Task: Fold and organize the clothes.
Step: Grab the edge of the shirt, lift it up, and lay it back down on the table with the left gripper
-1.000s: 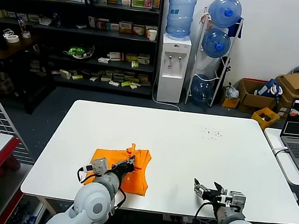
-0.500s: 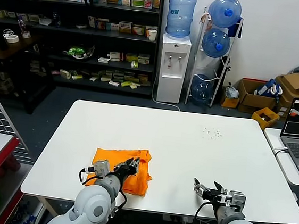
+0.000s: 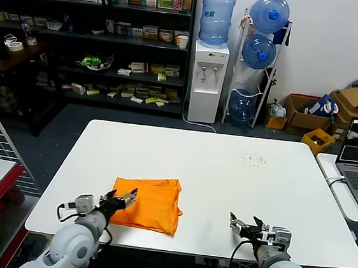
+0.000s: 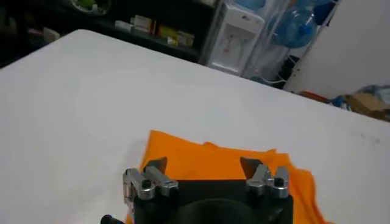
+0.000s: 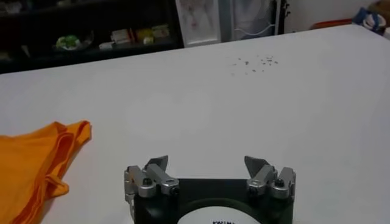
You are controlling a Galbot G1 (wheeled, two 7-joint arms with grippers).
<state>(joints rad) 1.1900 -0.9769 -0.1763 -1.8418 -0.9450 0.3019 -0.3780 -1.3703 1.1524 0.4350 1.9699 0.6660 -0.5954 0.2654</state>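
Folded orange T-shirt (image 3: 148, 203) lies on the table, both grippers released.

The left gripper (image 3: 123, 198) sits at the shirt's near left edge, jaws spread wide and holding nothing; in the left wrist view the orange T-shirt (image 4: 244, 164) lies just beyond its fingertips. The right gripper (image 3: 244, 223) rests open near the table's front edge, well apart from the shirt. The white table (image 3: 239, 172) is bare around them. Beyond stand a water dispenser (image 3: 208, 79), stocked shelves (image 3: 112, 37) and cardboard boxes (image 3: 306, 112).

The orange T-shirt (image 3: 147, 204) is soft, matt, creased cloth lying on a smooth white table (image 3: 226, 171) with a faint sheen, near bare metal gripper jaws.
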